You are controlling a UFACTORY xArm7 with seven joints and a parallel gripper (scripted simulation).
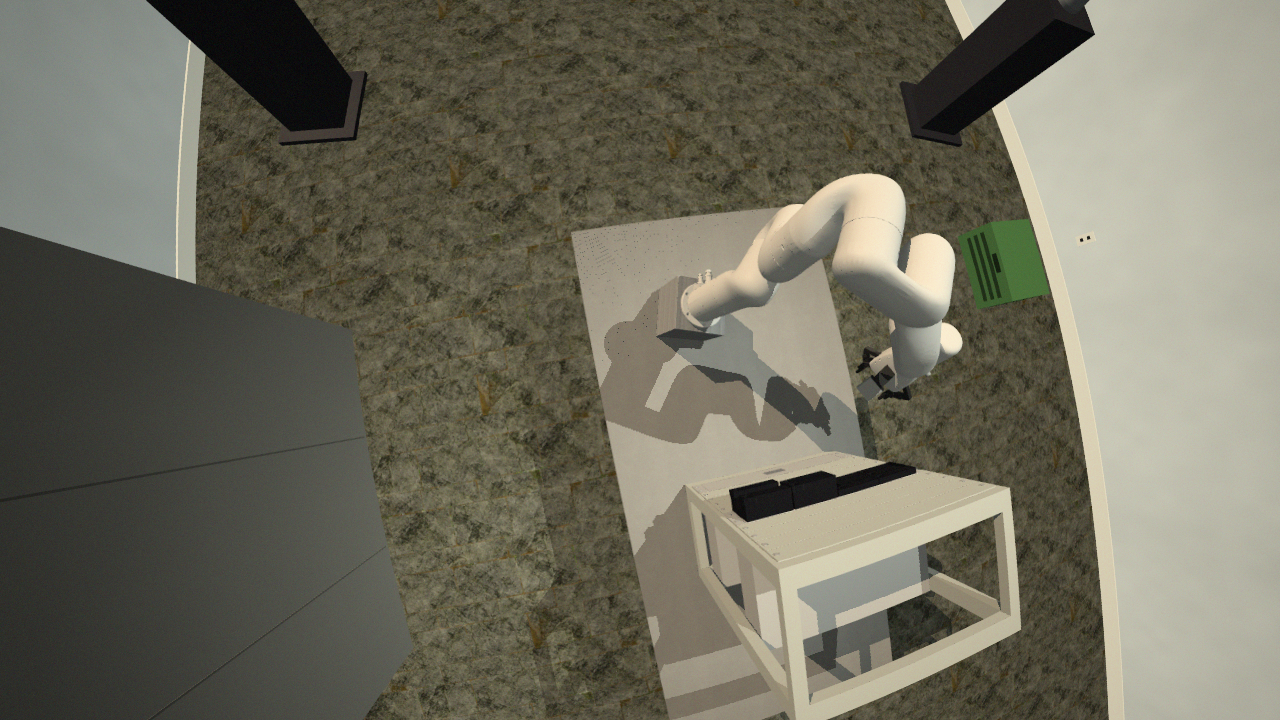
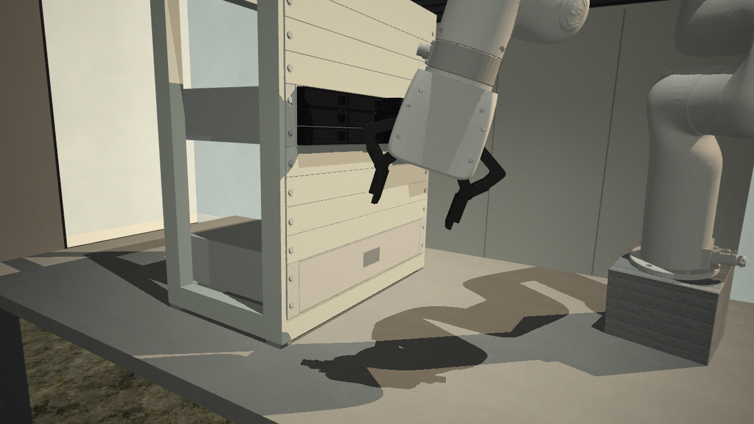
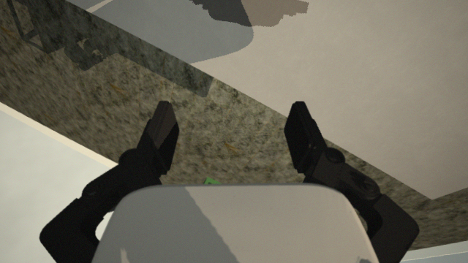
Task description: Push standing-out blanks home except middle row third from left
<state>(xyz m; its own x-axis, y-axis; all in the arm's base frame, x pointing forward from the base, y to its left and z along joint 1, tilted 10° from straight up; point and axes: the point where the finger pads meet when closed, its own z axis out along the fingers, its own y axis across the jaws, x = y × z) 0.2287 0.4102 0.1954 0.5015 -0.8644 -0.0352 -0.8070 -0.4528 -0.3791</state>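
The cream rack [image 1: 895, 523] [image 2: 274, 211] stands on the table [image 1: 626, 268] [image 2: 527, 379] [image 3: 365, 73]. The black drive blanks [image 1: 787, 494] [image 2: 331, 116] sit in its front in three rows. From above, several of them stick out of the front, the left ones farther than the right ones. In the exterior view my gripper's body hides the right part of the chassis. My gripper [image 1: 881, 380] [image 2: 412, 212] [image 3: 232, 115] is open and empty. It points down, apart from the rack's front, near its right end and over the table's edge. It touches nothing.
The arm's grey base block [image 1: 684, 313] [image 2: 664, 311] stands at the table's far end. A green box [image 1: 1002, 264] [image 3: 211, 180] lies on the floor beside the table. Two black posts [image 1: 277, 71] [image 1: 993, 71] stand farther off. A dark cabinet [image 1: 161, 492] stands at the left.
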